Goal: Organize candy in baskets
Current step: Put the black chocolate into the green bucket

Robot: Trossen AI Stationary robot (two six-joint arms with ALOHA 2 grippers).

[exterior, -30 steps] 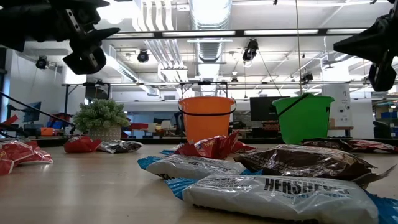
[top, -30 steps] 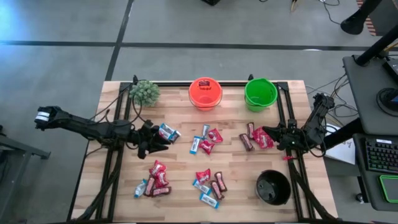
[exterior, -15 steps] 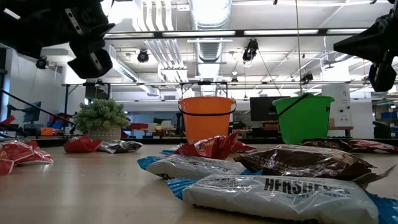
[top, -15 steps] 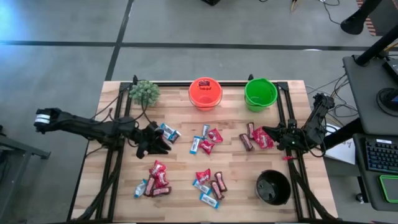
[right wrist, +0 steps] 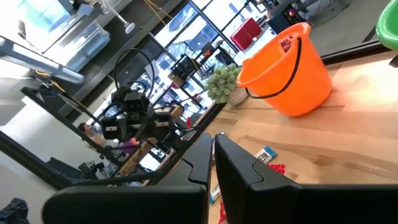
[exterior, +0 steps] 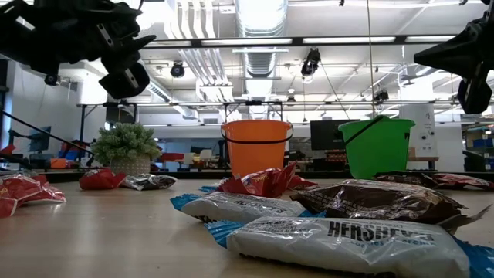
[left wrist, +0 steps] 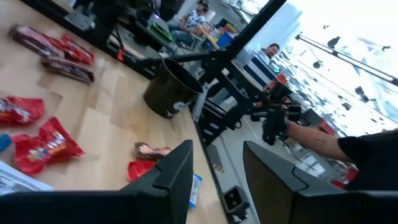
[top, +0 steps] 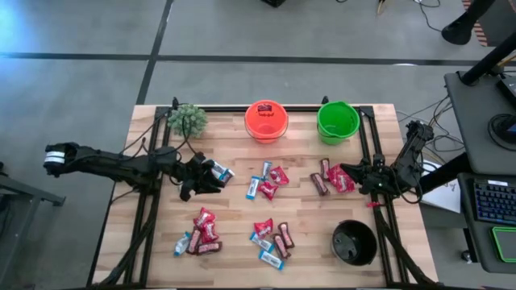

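Candy (top: 268,184) lies scattered over the counter (top: 234,217) in loose clusters in front of the orange basket (top: 266,121). The green basket (top: 338,121) stands just beside the orange one; the black basket (top: 354,242) sits well apart, near the counter's front. The left tool (top: 211,179) hovers above a blue-and-white bar (top: 218,171), fingers parted, seemingly empty. The right tool (top: 348,178), clenched, hangs by red packets (top: 339,179) in front of the green basket.
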